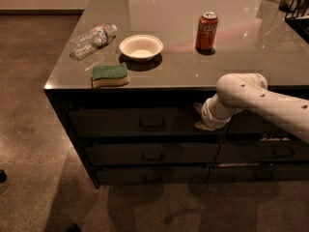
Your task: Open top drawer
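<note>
The top drawer [111, 123] is the wide dark front just under the counter's edge, with a small loop handle [152, 124] at its centre. It sits flush with the fronts below it. My white arm comes in from the right, and the gripper [199, 118] is at the drawer's right end, to the right of the handle and tight against the cabinet face. The wrist hides most of the gripper.
The counter [193, 66] carries a green sponge [110, 74] near its front edge, a white bowl [141, 47], a lying plastic bottle [91, 39] and a red soda can [206, 31]. Two shallower drawers [152, 153] lie below. Bare floor [29, 129] spreads left.
</note>
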Tool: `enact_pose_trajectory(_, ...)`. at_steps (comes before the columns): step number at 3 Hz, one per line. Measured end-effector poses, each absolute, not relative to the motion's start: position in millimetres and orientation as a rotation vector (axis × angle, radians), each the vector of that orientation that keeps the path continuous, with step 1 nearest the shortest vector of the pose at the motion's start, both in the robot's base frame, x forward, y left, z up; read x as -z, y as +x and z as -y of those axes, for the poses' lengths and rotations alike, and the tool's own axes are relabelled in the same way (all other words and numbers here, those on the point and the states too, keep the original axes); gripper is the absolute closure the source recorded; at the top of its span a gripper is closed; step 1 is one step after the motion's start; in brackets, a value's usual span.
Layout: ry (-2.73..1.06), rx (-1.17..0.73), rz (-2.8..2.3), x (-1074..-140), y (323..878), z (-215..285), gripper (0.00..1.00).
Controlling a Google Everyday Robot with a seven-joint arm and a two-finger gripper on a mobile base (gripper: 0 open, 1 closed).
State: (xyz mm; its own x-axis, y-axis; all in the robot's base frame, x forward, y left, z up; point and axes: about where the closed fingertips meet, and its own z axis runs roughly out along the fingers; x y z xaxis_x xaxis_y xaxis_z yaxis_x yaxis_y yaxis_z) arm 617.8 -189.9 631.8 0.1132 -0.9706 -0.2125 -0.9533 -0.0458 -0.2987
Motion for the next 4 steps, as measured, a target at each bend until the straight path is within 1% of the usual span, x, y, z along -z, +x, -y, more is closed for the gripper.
enact_pose_trajectory(1, -2.037, 0.065, -1.875, -631.9, 617.7, 189.9, 0.73)
enact_pose_trajectory(4, -2.037, 0.065, -1.875, -631.8, 617.7, 189.9, 0.03)
